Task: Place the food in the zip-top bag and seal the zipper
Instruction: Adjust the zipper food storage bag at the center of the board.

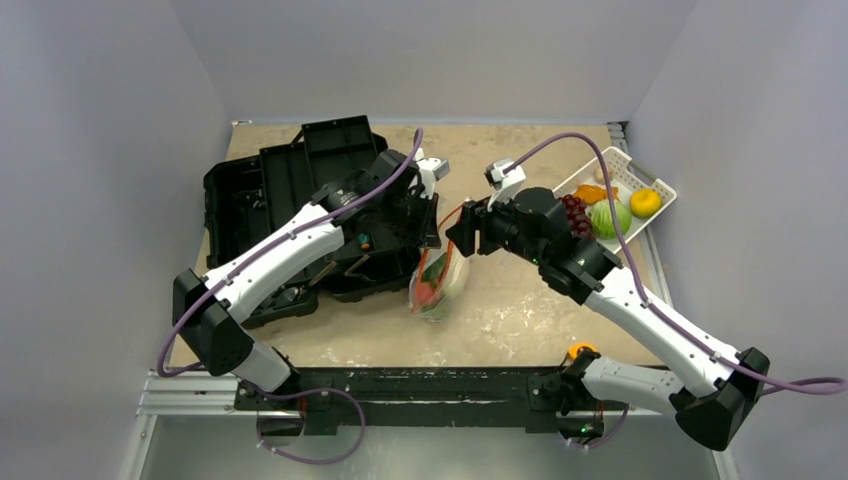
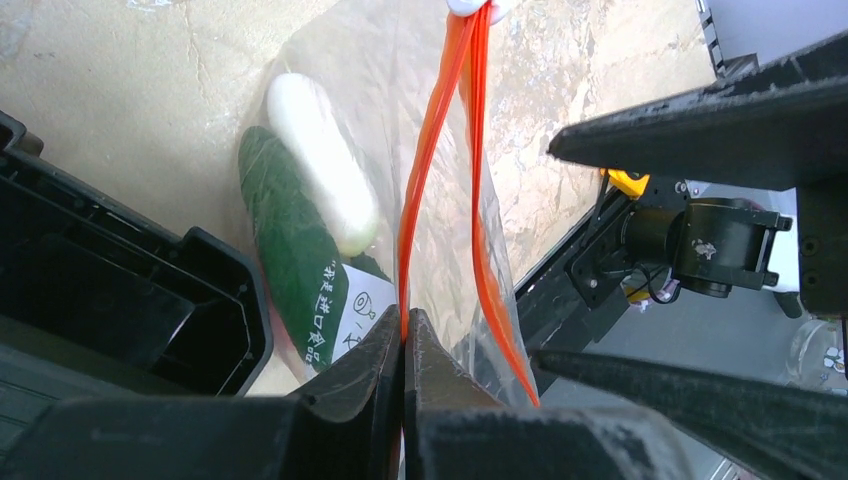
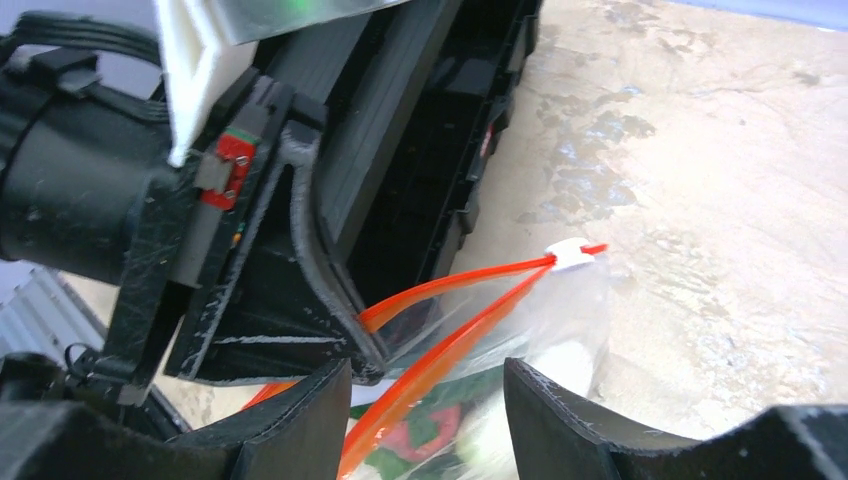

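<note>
The zip-top bag [image 1: 438, 282] hangs between the two grippers over the table's middle. In the left wrist view it holds a green cucumber [image 2: 292, 250] and a white radish [image 2: 322, 175], with a white label [image 2: 357, 318] low on it. My left gripper [image 2: 404, 338] is shut on one lip of the orange-red zipper [image 2: 425, 170]; the other lip [image 2: 487, 270] hangs free beside it. My right gripper [image 3: 425, 385] is open, and that free lip [image 3: 450, 350] lies just beyond its fingertips. A pink-red fruit [image 3: 420, 435] shows inside. The mouth is parted, joined only at the white slider [image 3: 571, 255].
An open black toolbox [image 1: 290, 200] lies left of the bag, close to my left arm. A white slotted basket [image 1: 618, 155] at the back right holds a cabbage [image 1: 610, 218], purple grapes [image 1: 574, 212], a yellow lemon [image 1: 646, 202] and an orange piece [image 1: 595, 192].
</note>
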`<state>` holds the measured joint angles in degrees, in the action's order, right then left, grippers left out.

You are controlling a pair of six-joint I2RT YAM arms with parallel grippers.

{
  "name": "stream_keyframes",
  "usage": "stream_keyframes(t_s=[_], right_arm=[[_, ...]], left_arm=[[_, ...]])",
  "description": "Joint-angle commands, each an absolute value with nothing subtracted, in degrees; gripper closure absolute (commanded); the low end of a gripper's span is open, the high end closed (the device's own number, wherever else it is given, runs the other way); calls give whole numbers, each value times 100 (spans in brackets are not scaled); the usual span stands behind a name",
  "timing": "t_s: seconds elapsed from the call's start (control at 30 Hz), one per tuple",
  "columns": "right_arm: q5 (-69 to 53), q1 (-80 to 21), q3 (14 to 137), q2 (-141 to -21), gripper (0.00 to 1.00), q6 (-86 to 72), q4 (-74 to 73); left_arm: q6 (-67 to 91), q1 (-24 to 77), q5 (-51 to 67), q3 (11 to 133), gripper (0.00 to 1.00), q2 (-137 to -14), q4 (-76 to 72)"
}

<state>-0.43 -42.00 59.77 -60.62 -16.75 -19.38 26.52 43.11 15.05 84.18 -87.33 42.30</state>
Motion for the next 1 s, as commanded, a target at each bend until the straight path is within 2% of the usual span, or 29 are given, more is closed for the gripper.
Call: stream_keyframes(t_s=[0.0,0.2,0.33,0.7,0.77,0.97], right_arm=[[387,-4207,6196,-6024,43,-1962,-1956],[997,-4264,6549,-6451,41,-2828,-2737],[1855,-4854,6609,-6508,37,-3578,-3162],[4124,-5980,7529,-7506,36,-4666,-4817],[4417,-6128,7764,-7688,38,-4818,-5203],[4746,-6284,7913,-7775,60,-4984,-5498]], left_arm=[[2698,4274,1602,8625,100,-8703,4207],[2752,4272,1700,8596,100,-8755,4145],[2830,4271,1818,8580,100,-8818,4114],[2974,4279,2027,8508,100,-8958,3995],[2979,4272,2028,8508,100,-8949,3999],[2977,4276,2016,8525,100,-8916,4008]])
